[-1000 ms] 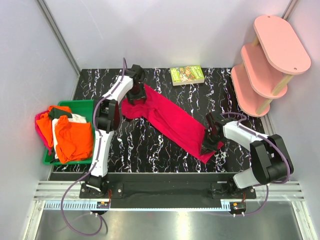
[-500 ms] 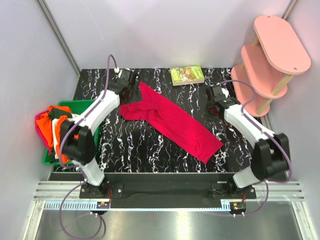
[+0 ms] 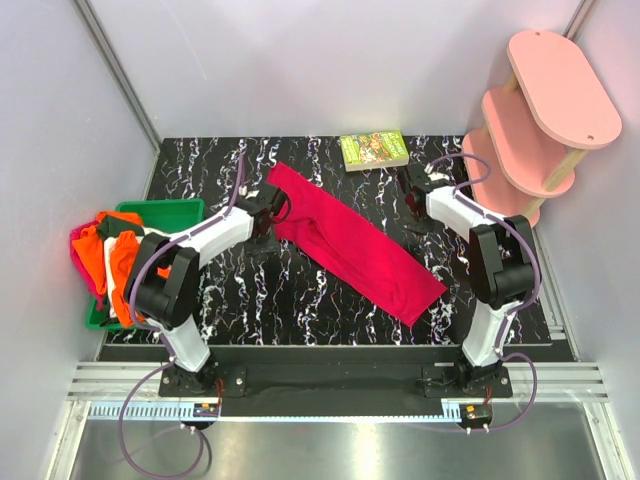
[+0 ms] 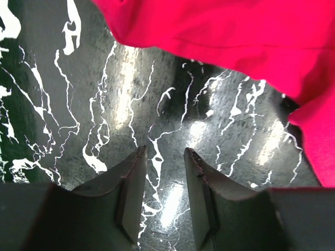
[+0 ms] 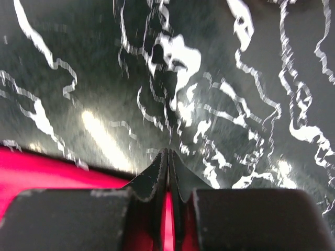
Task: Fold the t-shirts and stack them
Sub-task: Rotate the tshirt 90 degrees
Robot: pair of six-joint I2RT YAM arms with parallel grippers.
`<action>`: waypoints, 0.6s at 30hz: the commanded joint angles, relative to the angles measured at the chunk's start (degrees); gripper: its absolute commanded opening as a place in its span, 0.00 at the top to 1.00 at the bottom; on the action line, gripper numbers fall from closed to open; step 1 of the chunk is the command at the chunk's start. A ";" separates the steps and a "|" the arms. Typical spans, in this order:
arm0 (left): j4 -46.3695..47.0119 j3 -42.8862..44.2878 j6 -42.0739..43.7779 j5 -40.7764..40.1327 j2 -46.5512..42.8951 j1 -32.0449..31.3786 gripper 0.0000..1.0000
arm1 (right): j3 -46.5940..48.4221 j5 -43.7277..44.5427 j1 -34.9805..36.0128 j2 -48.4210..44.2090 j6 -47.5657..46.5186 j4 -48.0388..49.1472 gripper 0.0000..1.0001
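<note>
A crimson-red t-shirt point(image 3: 350, 240) lies as a long diagonal band on the black marbled table point(image 3: 250, 290), from the far middle to the near right. My left gripper point(image 3: 272, 212) is open and empty just off the shirt's left edge; in the left wrist view its jaws point(image 4: 165, 151) stand over bare table, with the red cloth point(image 4: 235, 42) ahead of them. My right gripper point(image 3: 412, 198) is shut over bare table to the right of the shirt. In the right wrist view its tips point(image 5: 168, 151) are pressed together, with red cloth point(image 5: 52, 167) showing behind.
A green bin point(image 3: 160, 207) at the left edge holds orange point(image 3: 145, 275), white and pink shirts in a heap. A small green-covered book point(image 3: 374, 149) lies at the far edge. A pink tiered shelf point(image 3: 540, 120) stands at the far right.
The shirt's left flap still sticks out, but is now mostly hidden under my left arm in the top view. My left gripper moved nearer and right along the shirt's edge. My right gripper shifted slightly left.
</note>
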 commanded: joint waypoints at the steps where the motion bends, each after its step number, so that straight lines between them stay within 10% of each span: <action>1: 2.49 0.47 -0.25 -2.65 -0.06 -0.01 0.61 | 3.73 3.69 -1.28 1.91 -0.90 0.56 0.91; 18: 1.88 12.34 0.37 3.32 17.60 3.76 0.62 | -3.12 -2.46 -2.34 2.54 1.46 0.47 0.90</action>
